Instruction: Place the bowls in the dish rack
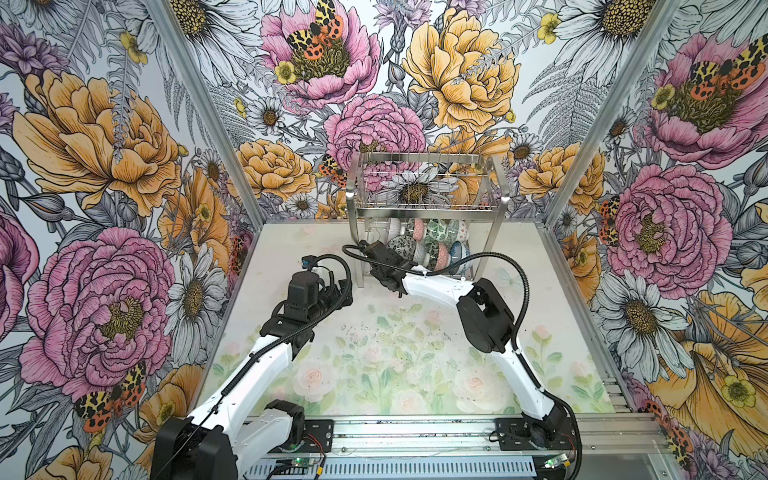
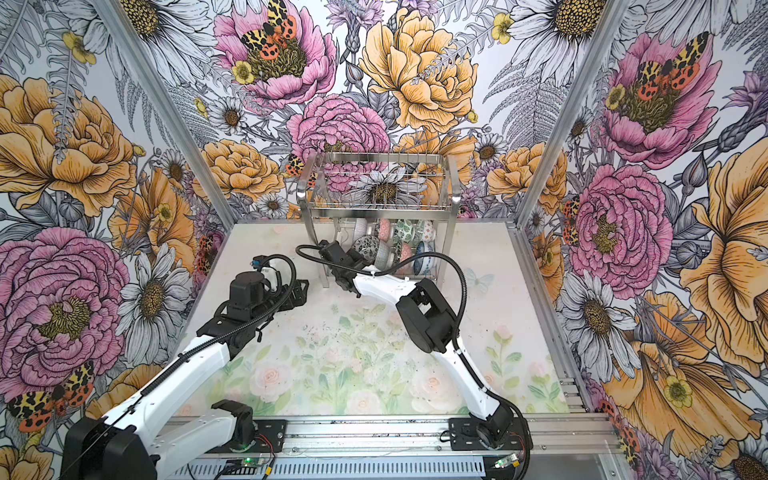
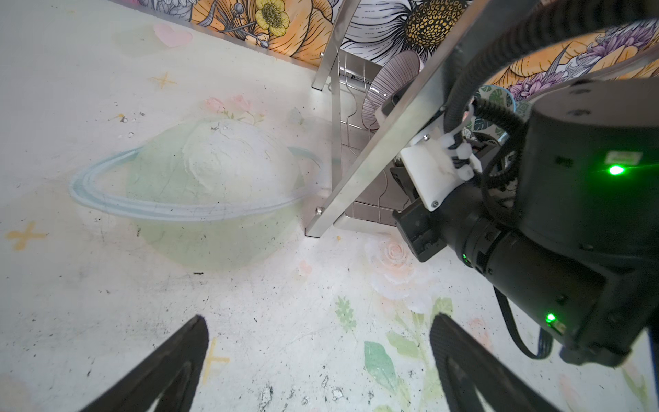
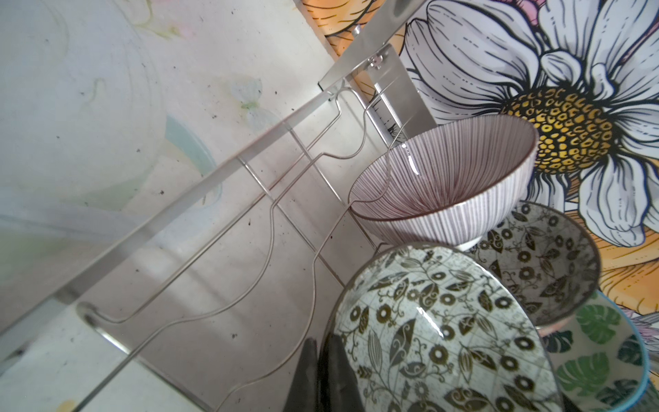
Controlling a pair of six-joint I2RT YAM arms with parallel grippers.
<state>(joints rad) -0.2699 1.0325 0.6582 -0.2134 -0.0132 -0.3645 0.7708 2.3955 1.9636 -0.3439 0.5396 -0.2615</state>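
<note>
The black-and-white floral ceramic bowl (image 4: 445, 339) stands on edge in the lower tier of the shiny steel wire dish rack (image 1: 428, 210), beside a round pink-striped ceramic bowl (image 4: 445, 178). The right gripper (image 4: 322, 340) has its jaws together, seemingly pinching the floral bowl's rim. The left gripper (image 3: 321, 321) stands wide apart.

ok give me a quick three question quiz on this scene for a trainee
1. Which bowl's rim is pinched by the jaws of the right gripper? A pink-lined bowl, B black-and-white floral bowl, C green leaf bowl.
2. True or false: the bowls sit in the upper tier of the dish rack.
3. Fill in: the jaws of the left gripper stand ___ above the table.
Key: 1 B; 2 false, they are in the lower tier; 3 open.
</note>
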